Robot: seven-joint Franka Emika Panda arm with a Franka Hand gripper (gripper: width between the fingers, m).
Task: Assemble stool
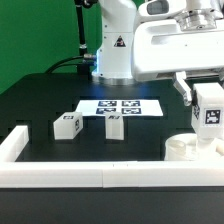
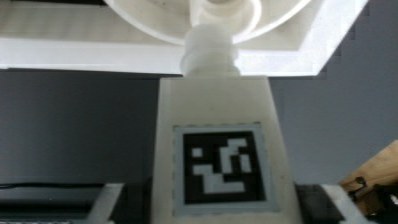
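Observation:
My gripper (image 1: 207, 103) is shut on a white blocky stool leg (image 1: 210, 112) with a black-and-white tag, at the exterior view's right. It holds the leg upright just above the round white seat (image 1: 188, 148), which lies against the front rail. In the wrist view the leg (image 2: 221, 120) fills the middle between my gripper (image 2: 217, 203) fingers (image 2: 80, 205). Its narrow end reaches the ribbed seat (image 2: 169, 20); I cannot tell whether they touch. Two more legs (image 1: 67, 124) (image 1: 114, 123) lie on the black table at the left.
The marker board (image 1: 120, 106) lies flat behind the two loose legs. A long white border rail (image 1: 90, 172) runs along the table's front and up the left side. The robot's base (image 1: 112, 50) stands at the back.

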